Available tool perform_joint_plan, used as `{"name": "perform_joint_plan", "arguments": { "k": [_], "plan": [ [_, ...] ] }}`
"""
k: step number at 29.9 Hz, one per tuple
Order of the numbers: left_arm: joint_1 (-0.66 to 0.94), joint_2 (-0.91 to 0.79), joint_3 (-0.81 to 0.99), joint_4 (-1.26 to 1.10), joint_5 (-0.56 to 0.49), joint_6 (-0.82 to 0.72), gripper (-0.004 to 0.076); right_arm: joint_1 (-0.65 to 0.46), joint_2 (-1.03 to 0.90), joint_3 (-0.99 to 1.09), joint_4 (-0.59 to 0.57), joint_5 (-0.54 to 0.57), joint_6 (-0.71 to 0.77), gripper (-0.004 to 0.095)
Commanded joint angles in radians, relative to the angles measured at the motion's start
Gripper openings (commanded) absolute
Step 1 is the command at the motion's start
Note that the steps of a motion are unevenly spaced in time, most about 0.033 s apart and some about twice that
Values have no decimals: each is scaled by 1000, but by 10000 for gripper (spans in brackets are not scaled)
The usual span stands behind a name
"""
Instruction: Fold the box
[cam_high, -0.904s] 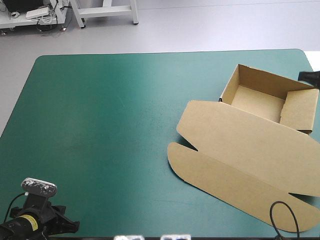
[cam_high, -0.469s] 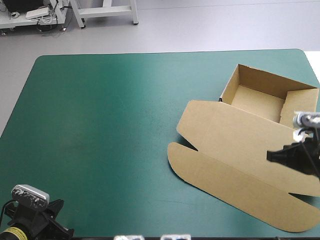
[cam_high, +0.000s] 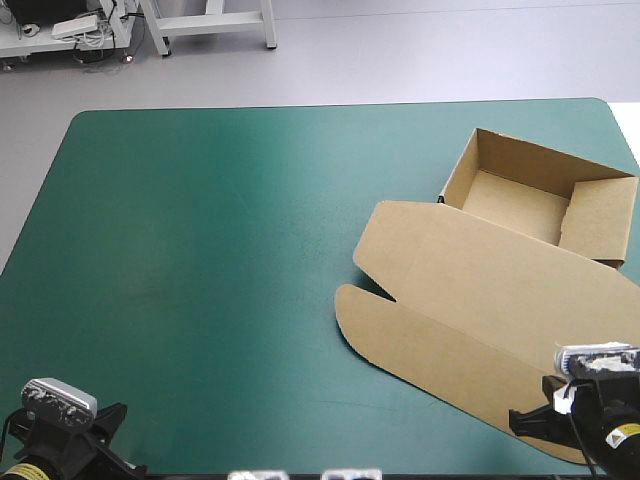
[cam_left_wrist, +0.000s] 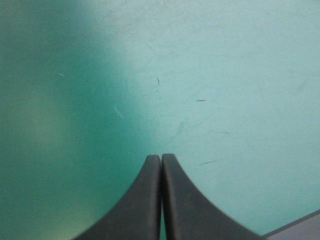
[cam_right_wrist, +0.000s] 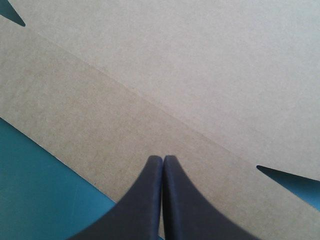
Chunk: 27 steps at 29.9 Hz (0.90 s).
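My right claw (cam_right_wrist: 162, 158), closed and empty, hangs over the brown box (cam_high: 470, 290), near-right corner of the table (cam_high: 200, 250); my left claw (cam_left_wrist: 161, 156), likewise closed, near-left corner.

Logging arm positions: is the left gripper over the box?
No, the left gripper is shut above the teal-green cover, with no brown board in its view.

The table (cam_high: 200, 250), covered teal-green, carries one brown box (cam_high: 480, 300) on its right half: open tray toward far edge, lid flat toward near edge.
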Motion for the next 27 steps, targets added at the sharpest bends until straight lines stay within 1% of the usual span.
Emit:
{"name": "perform_joint_plan", "arguments": {
  "k": [1,6,8,27],
  "plan": [
    [-5,17,-23,-4,-49,-3,-8,0,-61,23,19,-81,-11,-13],
    [-5,17,-23,-4,-52,-3,-8,0,-106,81,19,-102,-11,-13],
    [-5,17,-23,-4,-52,-3,-8,0,-112,98,19,-132,-11,-13],
    [-5,17,-23,-4,-54,-3,-8,0,-112,98,19,-132,-11,-13]
  ]
}}
